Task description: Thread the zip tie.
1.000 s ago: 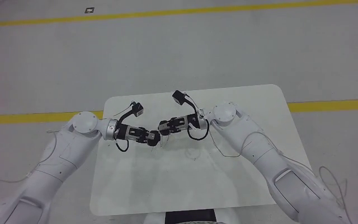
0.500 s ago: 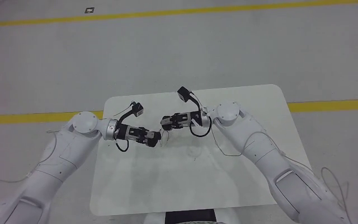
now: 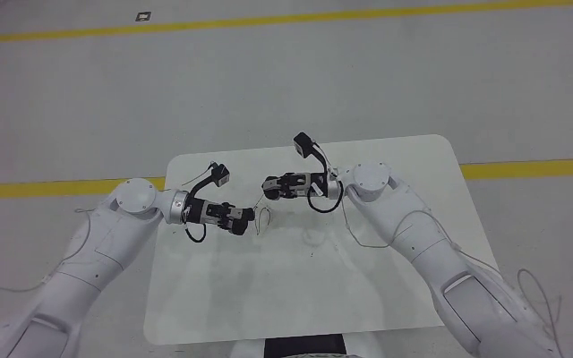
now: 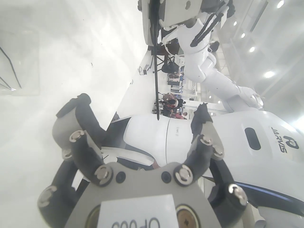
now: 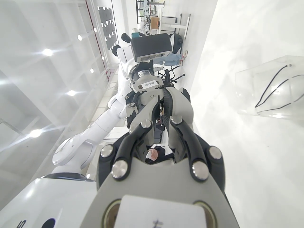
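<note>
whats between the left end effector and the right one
The zip tie, shut in the right end effector, runs across the gap toward the open left end effector; the left wrist view shows it.

Worktop (image 3: 385, 268): bare surface along the near edge and the right side gives passage. Centre obstructed: a clear case (image 5: 261, 91), apparently a box, stands just beside the left gripper (image 3: 250, 222). Right gripper (image 3: 267, 188) is near, and its zip tie (image 4: 155, 77) hangs across the narrow gap between them.
</note>
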`<act>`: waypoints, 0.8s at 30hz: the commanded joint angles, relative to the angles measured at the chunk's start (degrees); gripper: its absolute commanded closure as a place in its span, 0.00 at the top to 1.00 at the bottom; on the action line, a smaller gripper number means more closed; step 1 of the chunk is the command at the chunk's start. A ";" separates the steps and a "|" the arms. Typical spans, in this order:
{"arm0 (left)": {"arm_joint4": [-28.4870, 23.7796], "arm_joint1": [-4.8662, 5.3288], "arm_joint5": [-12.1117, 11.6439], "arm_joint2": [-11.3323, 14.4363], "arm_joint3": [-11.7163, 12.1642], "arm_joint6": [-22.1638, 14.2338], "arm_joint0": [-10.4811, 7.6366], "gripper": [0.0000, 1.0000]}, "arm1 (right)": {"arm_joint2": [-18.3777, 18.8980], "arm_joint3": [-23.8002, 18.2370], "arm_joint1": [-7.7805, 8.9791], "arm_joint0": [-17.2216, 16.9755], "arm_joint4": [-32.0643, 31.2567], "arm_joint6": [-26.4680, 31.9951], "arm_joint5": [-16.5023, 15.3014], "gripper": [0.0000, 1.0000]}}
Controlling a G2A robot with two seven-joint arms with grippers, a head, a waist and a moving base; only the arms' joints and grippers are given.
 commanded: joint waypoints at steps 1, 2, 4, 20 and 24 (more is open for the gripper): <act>0.00 0.00 0.00 0.00 0.00 0.00 0.00 1.00 | 0.00 -0.45 0.00 -0.51 -0.11 -0.96 0.23 0.00; 0.73 0.00 -0.05 -0.05 -0.09 1.33 0.07 1.00 | 0.18 -1.01 0.03 -1.01 0.22 -1.76 1.10 0.00; 8.28 0.28 -0.54 -0.20 -1.56 6.70 0.02 1.00 | 0.67 -1.43 0.09 -1.33 0.96 -2.50 2.83 0.00; 28.99 3.61 -0.54 -8.18 -18.68 20.65 8.80 1.00 | 2.90 -0.32 0.39 -1.34 3.88 -4.75 12.62 0.00; 28.99 3.61 -0.54 -8.18 -18.68 20.65 8.80 1.00 | 2.90 -0.32 0.39 -1.34 3.88 -4.75 12.62 0.00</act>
